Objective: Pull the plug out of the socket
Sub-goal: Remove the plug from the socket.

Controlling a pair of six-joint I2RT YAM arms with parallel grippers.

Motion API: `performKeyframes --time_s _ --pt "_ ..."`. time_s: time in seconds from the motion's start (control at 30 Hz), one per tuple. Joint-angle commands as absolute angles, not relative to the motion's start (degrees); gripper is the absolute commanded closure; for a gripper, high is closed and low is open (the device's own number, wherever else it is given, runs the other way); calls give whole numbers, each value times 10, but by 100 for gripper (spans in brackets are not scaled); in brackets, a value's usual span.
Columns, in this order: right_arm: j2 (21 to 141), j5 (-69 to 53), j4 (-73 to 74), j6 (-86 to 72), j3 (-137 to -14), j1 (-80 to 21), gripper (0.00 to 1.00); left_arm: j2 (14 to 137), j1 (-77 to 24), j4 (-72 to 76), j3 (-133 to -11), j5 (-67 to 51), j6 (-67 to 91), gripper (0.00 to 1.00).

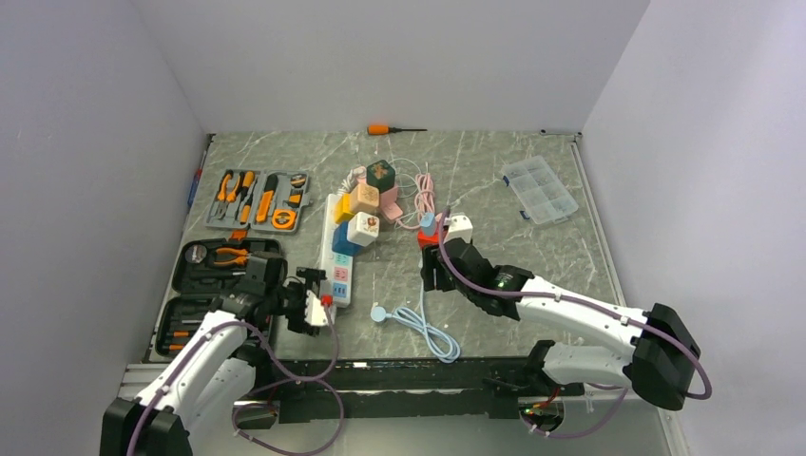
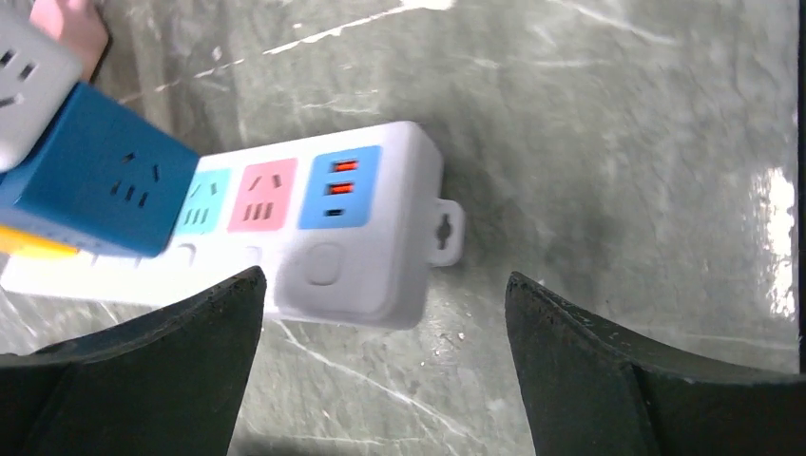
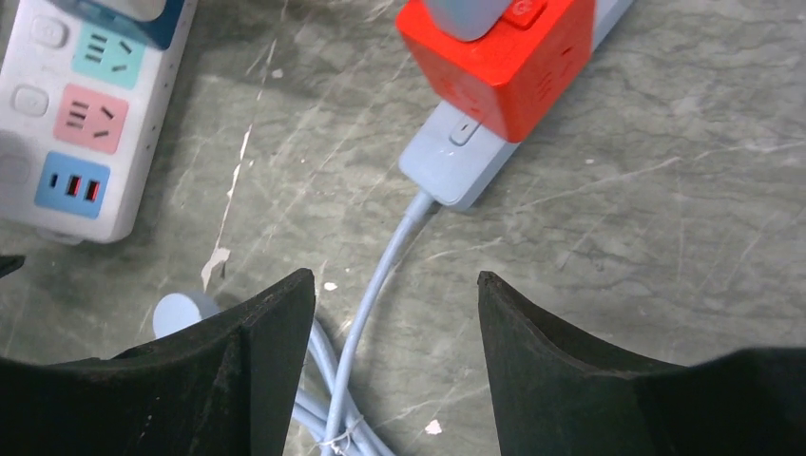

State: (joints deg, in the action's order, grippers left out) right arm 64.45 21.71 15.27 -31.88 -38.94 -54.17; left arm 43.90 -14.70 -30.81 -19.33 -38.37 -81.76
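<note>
Left claw [image 2: 385, 280] gapes over white socket strip [image 2: 380, 242] bearing blue cube plug [image 2: 95, 180].

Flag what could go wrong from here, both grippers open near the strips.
1. The left gripper hangs open at the end of the white power strip, not holding it; pulling a plug could lift the whole strip.
2. The blue cube sits tight against its neighbours, so the gripper may catch the wrong one.
3. The right gripper is over the light blue cable; lowering could snag it.
</note>
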Motion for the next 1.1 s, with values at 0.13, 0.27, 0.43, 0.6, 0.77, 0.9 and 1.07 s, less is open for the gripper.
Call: performKeyframes --time_s 0.13,0.27,0.43,0.6,0.77,0.9,1.07 --pt "628 212 159 -339 -420 -493 33 499 -151 -361 -300 -390 -520 2" --pt "616 202 157 -342 -415 -470 32 518 -169 -388 -311 -362 -515 4" --pt "588 195 163 -348 -408 -443 31 583 -194 -388 -345 -332 -458 6" --pt "575 186 165 -364 -397 -420 31 779 -199 -445 -457 -300 -376 17" --pt "570 179 165 -371 -387 -411 27 801 -198 -460 -547 -354 -336 13" --pt "576 171 158 -377 -375 -396 23 703 -227 -405 -526 -379 -309 7" --pt "602 117 103 -405 -348 -375 21 694 -241 -483 -582 -395 -280 5"
